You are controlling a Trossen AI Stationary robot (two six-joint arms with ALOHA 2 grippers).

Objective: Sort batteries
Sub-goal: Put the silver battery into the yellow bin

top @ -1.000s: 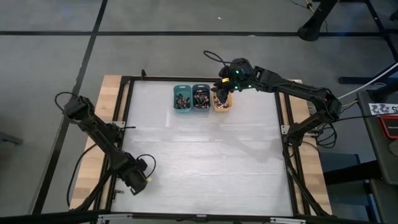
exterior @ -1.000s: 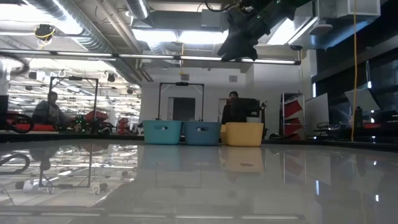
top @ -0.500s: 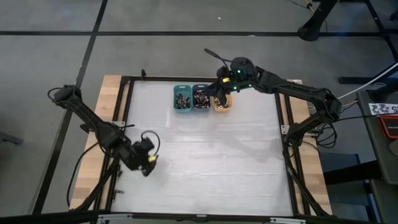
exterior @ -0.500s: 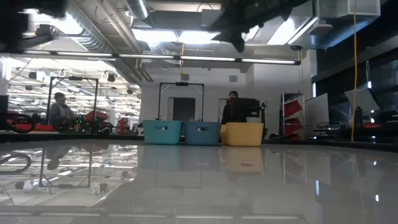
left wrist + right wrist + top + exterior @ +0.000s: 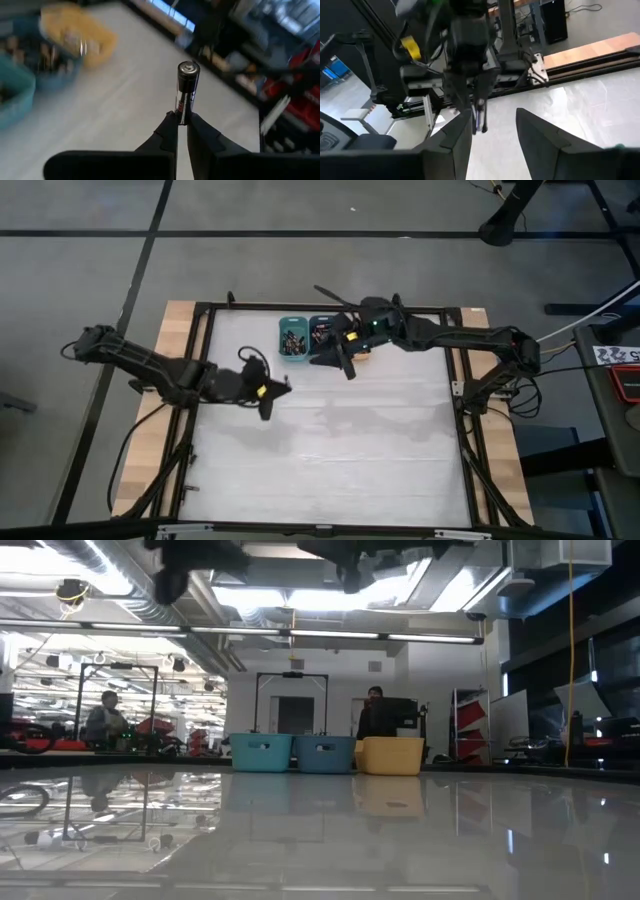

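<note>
Pinching a battery (image 5: 186, 90) by its lower end, the left claw (image 5: 272, 392) hovers above the counter (image 5: 330, 450), near the teal bin (image 5: 291, 340). Small, stiff and slick, the battery could swivel; a mid-body hold seems safer. Rightward, the right claw (image 5: 492, 125) gapes empty, facing it.

Left arm extends toward frame centre; the left gripper (image 5: 278, 392) fingers (image 5: 170, 131) are clamped closed. Right arm reaches toward upper centre; the right gripper (image 5: 349, 367) fingers (image 5: 540, 135) are spread apart.
</note>
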